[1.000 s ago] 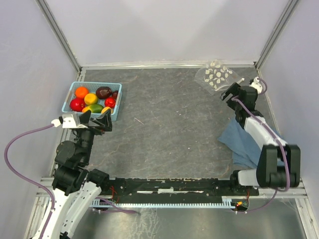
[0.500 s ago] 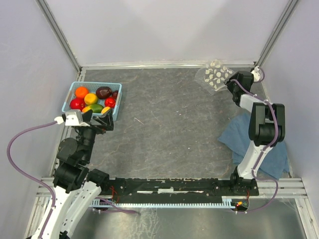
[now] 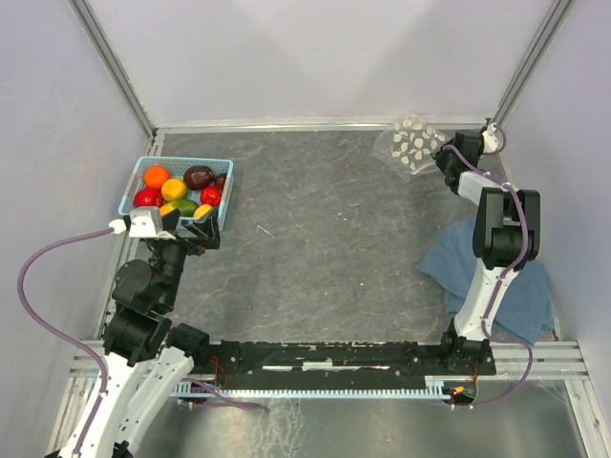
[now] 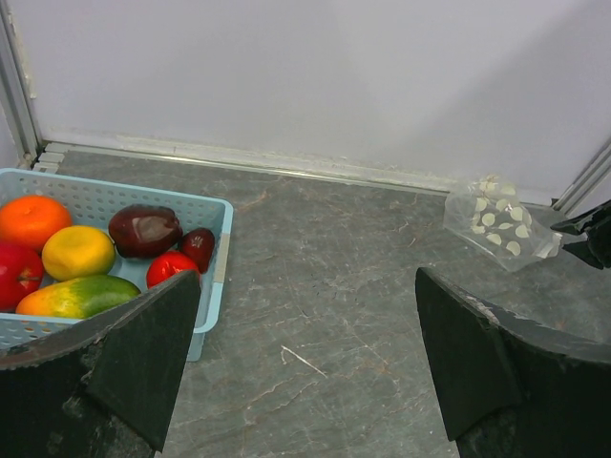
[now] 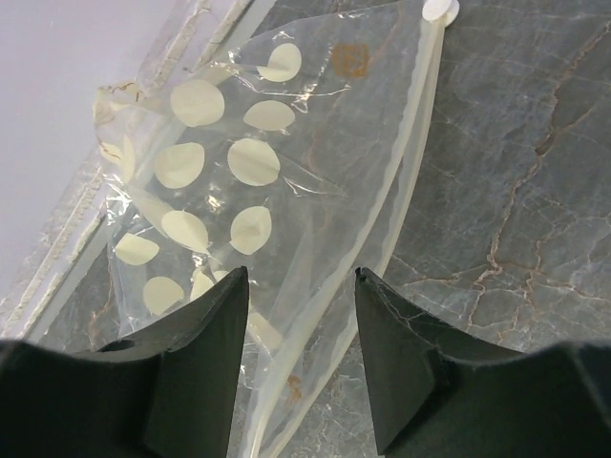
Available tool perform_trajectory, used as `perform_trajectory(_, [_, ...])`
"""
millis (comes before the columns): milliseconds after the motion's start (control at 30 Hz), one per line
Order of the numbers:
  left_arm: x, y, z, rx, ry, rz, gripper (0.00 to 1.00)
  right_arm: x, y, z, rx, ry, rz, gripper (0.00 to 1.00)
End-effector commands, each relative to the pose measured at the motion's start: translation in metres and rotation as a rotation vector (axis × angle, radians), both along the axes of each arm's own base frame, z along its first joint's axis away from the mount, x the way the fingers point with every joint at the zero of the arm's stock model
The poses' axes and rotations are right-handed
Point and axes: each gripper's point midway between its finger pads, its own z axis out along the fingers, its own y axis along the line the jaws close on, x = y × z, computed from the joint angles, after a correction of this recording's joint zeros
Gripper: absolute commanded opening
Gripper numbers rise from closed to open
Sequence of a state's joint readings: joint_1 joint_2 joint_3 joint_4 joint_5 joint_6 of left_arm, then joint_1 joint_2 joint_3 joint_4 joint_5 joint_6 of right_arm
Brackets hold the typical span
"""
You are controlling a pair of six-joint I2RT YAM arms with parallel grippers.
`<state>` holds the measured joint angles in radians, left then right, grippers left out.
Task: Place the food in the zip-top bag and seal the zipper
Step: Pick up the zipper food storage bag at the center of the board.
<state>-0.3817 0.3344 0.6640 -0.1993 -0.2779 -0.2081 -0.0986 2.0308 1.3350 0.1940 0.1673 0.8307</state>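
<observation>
The zip-top bag lies flat in the far right corner of the table. Its zipper runs between the spread fingers of the right gripper, and seems not pinched. The left gripper, also spread wide and empty, hovers just near of the light-blue basket that holds the food.

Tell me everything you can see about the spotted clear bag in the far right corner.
The zip-top bag is clear, crinkled thin plastic printed with white spots, with a pale zipper strip along one edge. It lies flat and looks empty in the far right corner of the table. The right gripper is open and straddles the zipper edge; whether it touches the bag is unclear.
</observation>
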Motion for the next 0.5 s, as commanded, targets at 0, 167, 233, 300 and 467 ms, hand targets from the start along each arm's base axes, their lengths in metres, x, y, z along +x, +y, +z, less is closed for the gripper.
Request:
perform_trajectory(0, [0.002, -0.001, 0.009, 0.027, -0.038, -0.009, 1.00, 0.001, -0.008, 0.012, -0.014, -0.012, -0.036, 0.56])
perform_trajectory(167, [0.002, -0.002, 0.009, 0.028, -0.037, -0.010, 1.00, 0.006, -0.007, 0.003, -0.005, 0.010, -0.028, 0.56])
perform_trajectory(233, [0.002, -0.002, 0.008, 0.030, -0.036, -0.009, 1.00, 0.007, -0.006, -0.004, 0.000, 0.028, -0.022, 0.55])
perform_trajectory(300, [0.002, -0.002, 0.008, 0.030, -0.035, -0.011, 1.00, 0.009, -0.005, -0.009, 0.003, 0.029, -0.017, 0.54])
perform_trajectory(467, [0.003, -0.003, 0.007, 0.033, -0.032, -0.015, 1.00, 0.014, -0.004, -0.017, -0.006, 0.030, 0.000, 0.48])
